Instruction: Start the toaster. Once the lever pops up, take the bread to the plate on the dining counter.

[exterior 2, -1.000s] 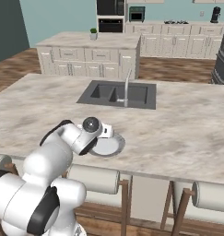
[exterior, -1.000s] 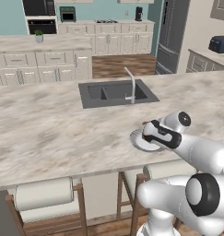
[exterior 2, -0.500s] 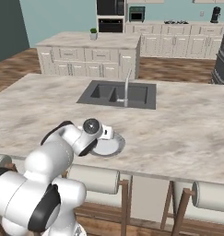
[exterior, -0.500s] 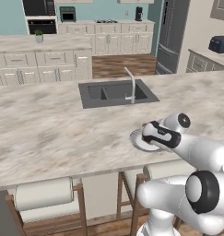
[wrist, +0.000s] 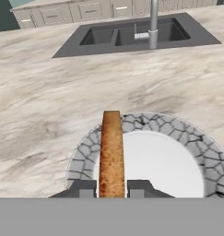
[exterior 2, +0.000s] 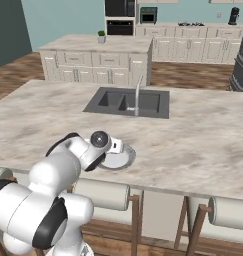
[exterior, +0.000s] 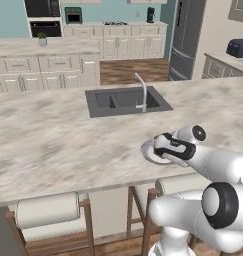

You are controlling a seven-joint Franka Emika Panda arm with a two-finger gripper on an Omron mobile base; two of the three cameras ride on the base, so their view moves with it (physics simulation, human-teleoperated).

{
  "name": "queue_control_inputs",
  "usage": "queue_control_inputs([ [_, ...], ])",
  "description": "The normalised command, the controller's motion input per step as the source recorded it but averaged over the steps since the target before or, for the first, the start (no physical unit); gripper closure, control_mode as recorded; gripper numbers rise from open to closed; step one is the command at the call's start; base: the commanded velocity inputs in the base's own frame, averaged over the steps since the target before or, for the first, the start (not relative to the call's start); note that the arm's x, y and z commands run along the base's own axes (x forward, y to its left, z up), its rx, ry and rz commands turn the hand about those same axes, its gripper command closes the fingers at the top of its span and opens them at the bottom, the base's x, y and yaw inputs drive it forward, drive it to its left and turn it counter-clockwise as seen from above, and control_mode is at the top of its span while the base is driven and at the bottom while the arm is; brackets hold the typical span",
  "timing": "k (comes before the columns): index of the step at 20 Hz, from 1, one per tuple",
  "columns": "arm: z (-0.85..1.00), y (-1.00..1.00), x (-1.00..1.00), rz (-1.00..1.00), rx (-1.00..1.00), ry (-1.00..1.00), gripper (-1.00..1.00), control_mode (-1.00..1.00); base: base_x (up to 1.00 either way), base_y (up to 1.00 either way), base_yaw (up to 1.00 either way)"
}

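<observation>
In the hand view the bread (wrist: 111,147), a thin golden-brown slice seen edge-on, stands upright between my fingertips, and my gripper (wrist: 111,188) is shut on it. Just under it lies the plate (wrist: 196,143), round with a white middle and a grey stone-patterned rim, resting on the dining counter (wrist: 49,92). From the base views, the gripper (exterior: 162,144) (exterior 2: 118,146) hovers low over the plate (exterior: 149,152) (exterior 2: 124,161) near the counter's front edge. The dark blue toaster (exterior: 238,47) sits far off on a counter at the right.
The dark inset sink (exterior: 124,100) with its metal faucet (exterior: 142,90) lies behind the plate. Wooden stools (exterior: 48,220) stand under the counter's front edge. A cream-cabinet island with a small plant (exterior: 42,39) is farther back.
</observation>
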Motion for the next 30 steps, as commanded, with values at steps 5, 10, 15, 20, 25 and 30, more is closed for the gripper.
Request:
queue_control_inputs([
  [5,-0.03,0.0,0.0,0.0,0.0,0.0,1.0,-1.0,0.0,0.0,0.0],
  [10,-0.04,0.0,0.1,0.0,0.0,0.0,1.0,-1.0,0.0,0.0,0.0],
  [15,-0.02,0.0,0.21,0.0,0.0,0.0,1.0,-1.0,0.0,0.0,0.0],
  [20,-0.04,0.0,0.08,0.0,0.0,0.0,1.0,-1.0,0.0,0.0,0.0],
  [25,-0.16,0.0,0.0,0.0,0.0,0.0,1.0,-1.0,0.0,0.0,0.0],
  [30,-0.14,0.0,0.0,0.0,0.0,0.0,1.0,-1.0,0.0,0.0,0.0],
])
